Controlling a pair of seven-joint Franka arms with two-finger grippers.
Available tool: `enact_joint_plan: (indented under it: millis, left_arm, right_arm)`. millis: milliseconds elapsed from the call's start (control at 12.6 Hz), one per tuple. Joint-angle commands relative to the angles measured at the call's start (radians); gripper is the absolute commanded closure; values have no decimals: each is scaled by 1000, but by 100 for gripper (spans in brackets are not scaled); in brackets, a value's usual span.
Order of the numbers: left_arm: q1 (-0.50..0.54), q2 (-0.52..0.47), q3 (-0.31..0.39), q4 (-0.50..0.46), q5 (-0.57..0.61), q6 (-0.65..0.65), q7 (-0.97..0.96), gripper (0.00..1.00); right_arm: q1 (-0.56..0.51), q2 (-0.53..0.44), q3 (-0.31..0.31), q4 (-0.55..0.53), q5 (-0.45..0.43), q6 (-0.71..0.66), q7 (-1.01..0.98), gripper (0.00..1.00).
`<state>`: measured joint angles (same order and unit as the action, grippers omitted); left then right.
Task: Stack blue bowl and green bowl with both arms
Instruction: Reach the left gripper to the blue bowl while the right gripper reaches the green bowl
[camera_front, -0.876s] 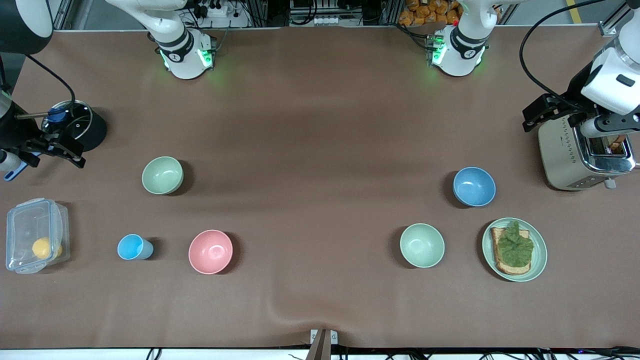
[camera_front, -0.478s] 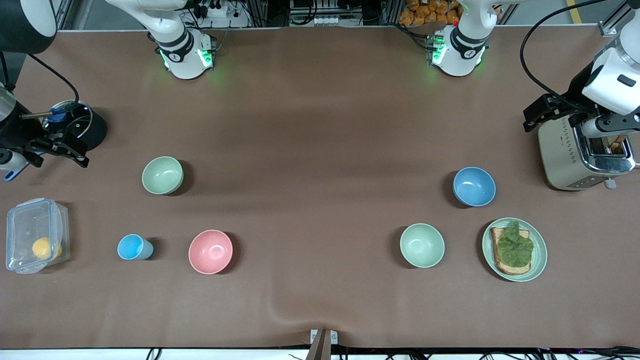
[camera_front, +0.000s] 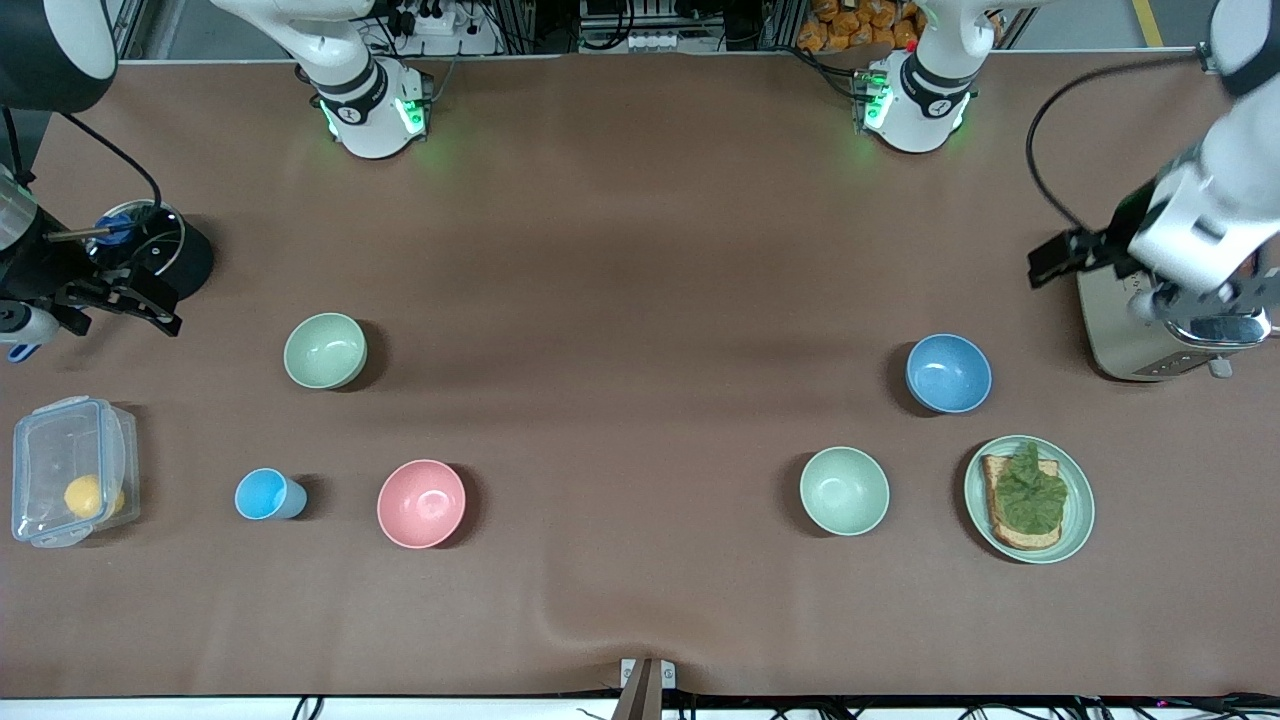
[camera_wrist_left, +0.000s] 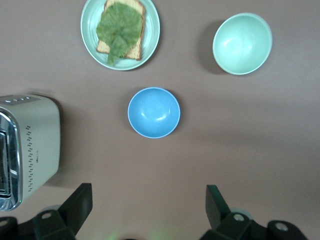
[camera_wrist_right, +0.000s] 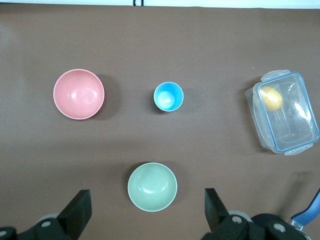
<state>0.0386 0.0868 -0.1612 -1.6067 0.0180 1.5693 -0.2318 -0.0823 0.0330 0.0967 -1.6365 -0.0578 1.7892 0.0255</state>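
I can read nothing here. My toaster (camera_wrist_left: 30, 145) carries a row of small marks and a tiny dark print low on its side, but both are too small for me to make out. Nothing else in my sight bears any letter or number.

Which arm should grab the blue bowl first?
Left. Its pincer hangs open over the toaster, at the blue bowl's end of the table. The right pincer, open near the black pot, sits closer to the sage-green bowl.
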Motion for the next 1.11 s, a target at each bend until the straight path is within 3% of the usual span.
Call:
enact_joint_plan:
  millis: [0,318,557,716,1035]
  left_arm:
    - [7,108,-3,10,60,41,26,0]
    - [52,231,-3,-41,73,168,22,0]
    - [93,252,-6,-146,71,332,25,0]
    - [90,280,-9,-157,71,362,25,0]
    - [92,297,-12,-223,73,420,37,0]
  right_arm:
    - [-7,-2,8,-2,-7,-7,14,0]
    - [-7,7,8,-2,-7,-11,8,0]
    - [-14,62,8,-3,-7,-11,-3,0]
    - [-13,79,8,-8,-7,-11,-3,0]
    - [-31,91,8,-188,-5,126,-30,0]
